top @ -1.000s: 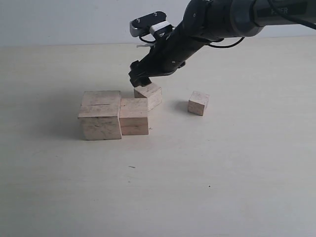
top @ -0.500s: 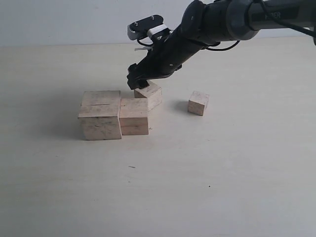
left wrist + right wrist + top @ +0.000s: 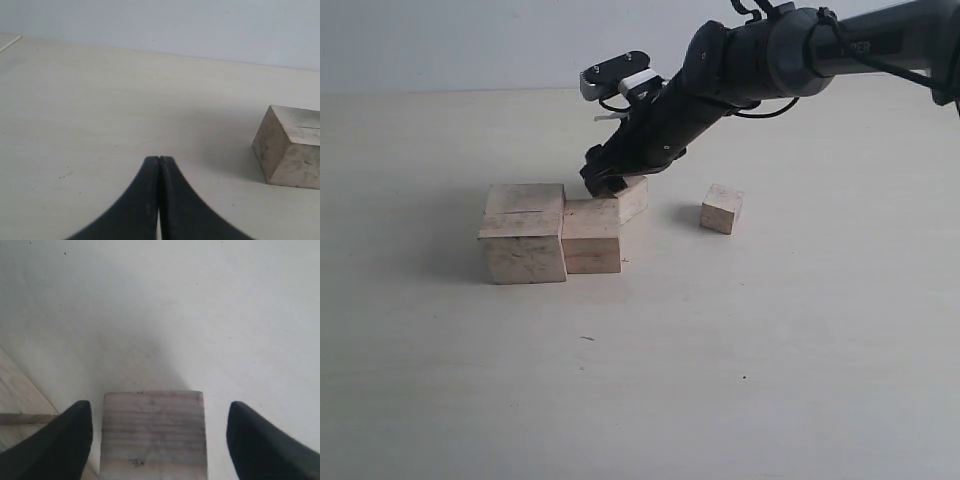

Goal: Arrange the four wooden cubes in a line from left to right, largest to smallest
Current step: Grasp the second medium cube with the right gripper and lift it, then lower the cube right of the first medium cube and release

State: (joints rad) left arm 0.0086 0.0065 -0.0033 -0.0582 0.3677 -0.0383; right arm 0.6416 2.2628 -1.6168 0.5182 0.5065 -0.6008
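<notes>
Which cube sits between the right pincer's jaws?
The third-largest cube, behind the right end of the second cube. The right pincer straddles it with gaps both sides; the largest cube and the lone smallest cube lie outside.

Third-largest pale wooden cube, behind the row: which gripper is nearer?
Right. The right gripper straddles the third-largest pale wooden cube, jaws open either side. The left gripper is shut over bare table, only the largest wooden cube nearby.

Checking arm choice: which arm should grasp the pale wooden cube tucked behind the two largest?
Right: right jaws stand open astride that pale wooden cube, gaps both sides. The left jaws are shut beside the largest wooden cube.
</notes>
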